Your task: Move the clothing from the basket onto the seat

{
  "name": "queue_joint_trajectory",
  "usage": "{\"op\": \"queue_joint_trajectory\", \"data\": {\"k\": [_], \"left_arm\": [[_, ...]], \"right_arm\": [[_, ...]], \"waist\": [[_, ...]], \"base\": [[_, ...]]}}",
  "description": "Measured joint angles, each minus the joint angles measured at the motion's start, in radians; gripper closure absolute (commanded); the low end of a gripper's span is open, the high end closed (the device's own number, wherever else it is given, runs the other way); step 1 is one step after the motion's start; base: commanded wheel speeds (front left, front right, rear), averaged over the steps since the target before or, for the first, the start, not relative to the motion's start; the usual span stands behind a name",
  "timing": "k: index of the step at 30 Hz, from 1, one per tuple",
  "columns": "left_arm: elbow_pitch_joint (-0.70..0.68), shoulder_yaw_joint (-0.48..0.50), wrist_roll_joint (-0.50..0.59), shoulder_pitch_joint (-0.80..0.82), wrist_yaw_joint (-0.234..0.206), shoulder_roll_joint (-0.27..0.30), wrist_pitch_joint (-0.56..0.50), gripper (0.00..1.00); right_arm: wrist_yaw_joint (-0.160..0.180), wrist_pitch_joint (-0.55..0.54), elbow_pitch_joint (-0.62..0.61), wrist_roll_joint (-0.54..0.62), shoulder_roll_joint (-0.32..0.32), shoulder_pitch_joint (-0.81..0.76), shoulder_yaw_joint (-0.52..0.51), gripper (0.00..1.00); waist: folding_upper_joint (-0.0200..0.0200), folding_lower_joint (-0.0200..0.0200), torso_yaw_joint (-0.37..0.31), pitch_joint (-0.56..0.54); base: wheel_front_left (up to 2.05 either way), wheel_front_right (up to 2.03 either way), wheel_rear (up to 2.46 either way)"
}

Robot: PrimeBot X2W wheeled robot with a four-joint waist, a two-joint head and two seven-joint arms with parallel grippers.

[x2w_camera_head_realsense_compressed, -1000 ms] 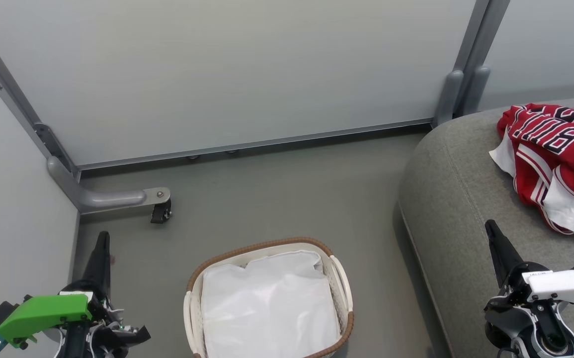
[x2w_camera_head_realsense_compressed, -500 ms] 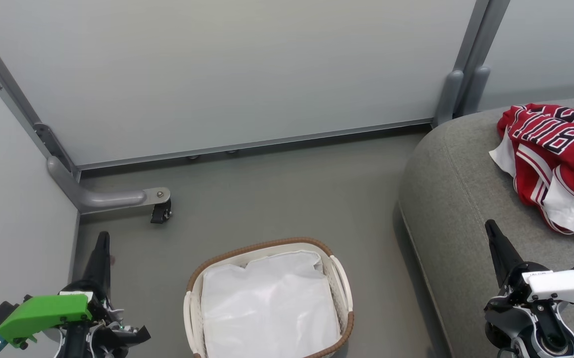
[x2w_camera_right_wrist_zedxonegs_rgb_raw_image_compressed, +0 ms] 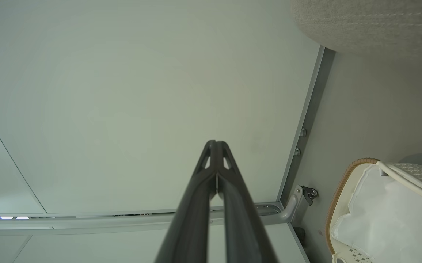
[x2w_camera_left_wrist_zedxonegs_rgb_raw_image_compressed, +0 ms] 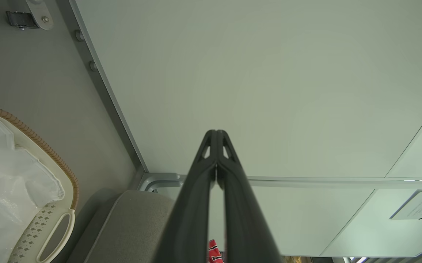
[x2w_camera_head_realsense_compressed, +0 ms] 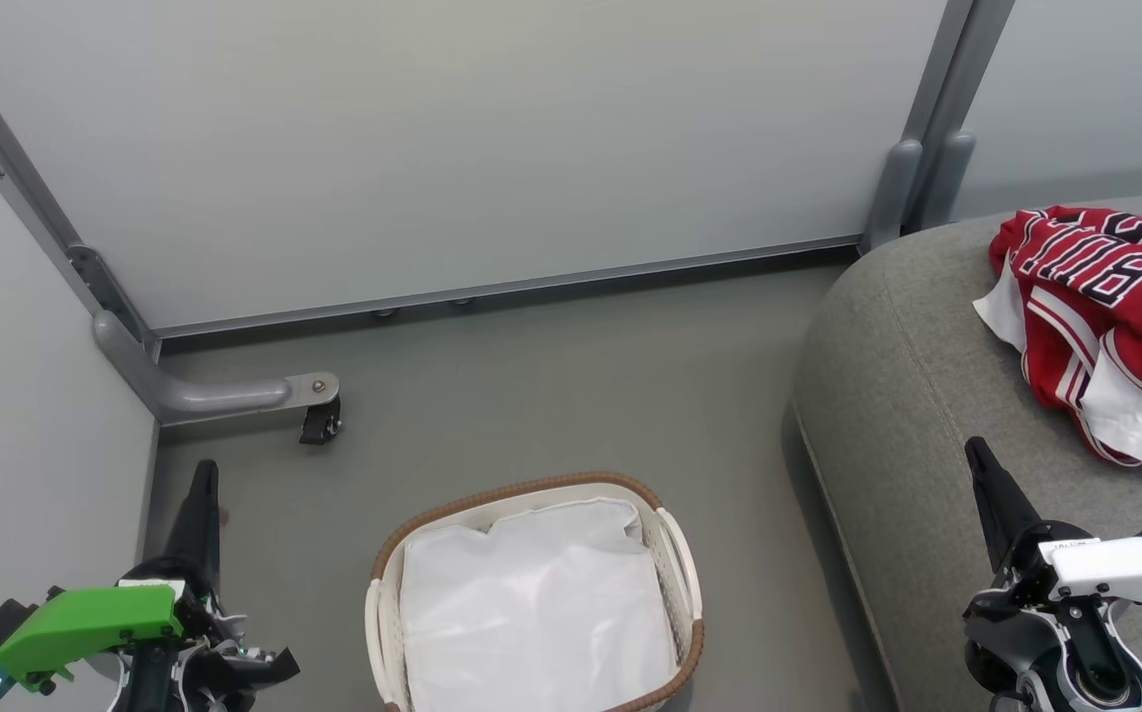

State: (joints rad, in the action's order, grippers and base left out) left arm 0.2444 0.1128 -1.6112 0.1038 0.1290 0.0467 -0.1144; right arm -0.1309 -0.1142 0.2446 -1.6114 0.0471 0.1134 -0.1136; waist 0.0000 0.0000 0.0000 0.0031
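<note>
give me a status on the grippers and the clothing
Left gripper shut, empty. Right gripper shut, empty. Clothing heaped on the seat; basket shows its white liner. Nothing in the way.

- The head camera is looking steeply down on the basket (x2w_camera_head_realsense_compressed: 521,488) from above.
- Both wrist cameras are facing the partition panel (x2w_camera_left_wrist_zedxonegs_rgb_raw_image_compressed: 269,91) beyond the basket, each catching its rim at one edge.
</note>
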Motion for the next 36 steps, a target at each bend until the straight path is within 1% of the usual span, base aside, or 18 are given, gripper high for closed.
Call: {"op": "queue_joint_trajectory", "data": {"k": [36], "left_arm": [[0.000,0.000,0.000,0.000,0.000,0.000,0.000,1.00]], "right_arm": [[0.000,0.000,0.000,0.000,0.000,0.000,0.000,1.00]], "waist": [[0.0000,0.0000,0.000,0.000]], "base": [[0.00,0.00,0.00]]}}
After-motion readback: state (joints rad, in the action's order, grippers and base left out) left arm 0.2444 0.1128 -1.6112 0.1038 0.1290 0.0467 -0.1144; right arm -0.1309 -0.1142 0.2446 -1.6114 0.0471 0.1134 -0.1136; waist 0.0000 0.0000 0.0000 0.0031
